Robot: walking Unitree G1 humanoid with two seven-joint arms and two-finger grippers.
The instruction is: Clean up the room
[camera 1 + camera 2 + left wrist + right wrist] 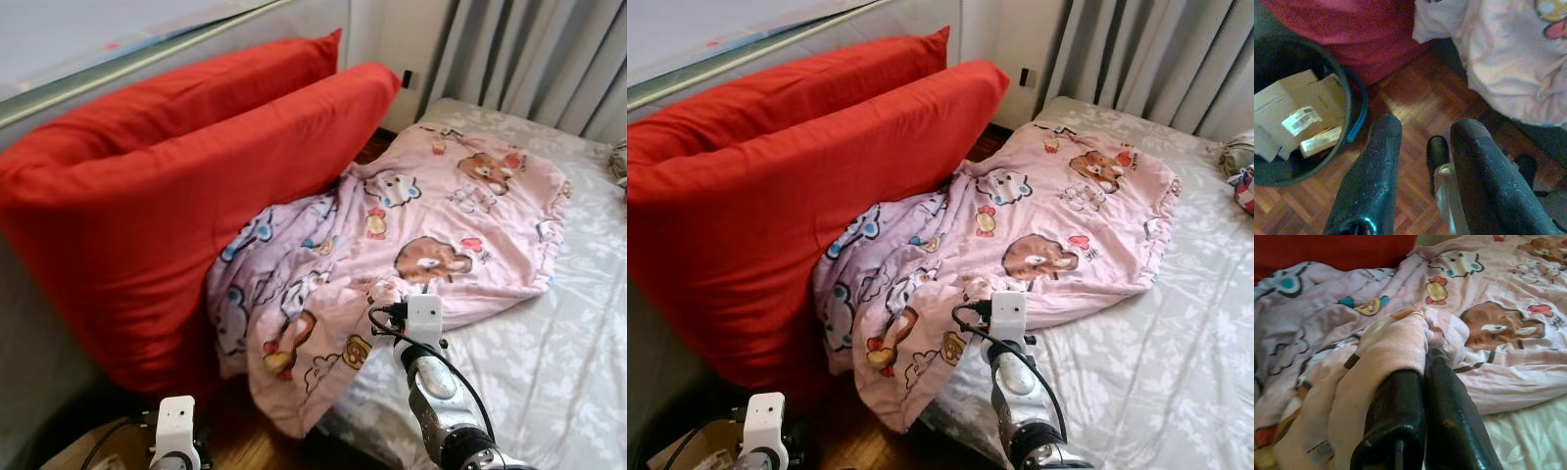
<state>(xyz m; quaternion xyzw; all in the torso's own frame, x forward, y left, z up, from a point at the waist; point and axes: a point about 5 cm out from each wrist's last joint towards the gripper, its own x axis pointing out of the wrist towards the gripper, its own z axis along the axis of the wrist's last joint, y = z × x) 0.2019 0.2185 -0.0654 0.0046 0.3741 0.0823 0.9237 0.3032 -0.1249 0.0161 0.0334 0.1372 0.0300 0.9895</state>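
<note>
Jaws of the right gripper (1422, 350) pinch a fold of the pink blanket (431, 211); left gripper's (1422, 142) gape idle; soft, light, limp cloth, best taken at a hem.

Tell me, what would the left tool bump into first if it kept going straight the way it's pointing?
Probably the brown wooden parquet floor. The left tool points down at bare floor between the round dark bin with cardboard inside and the hanging pink cartoon-print blanket. Depth is unclear, though.
</note>
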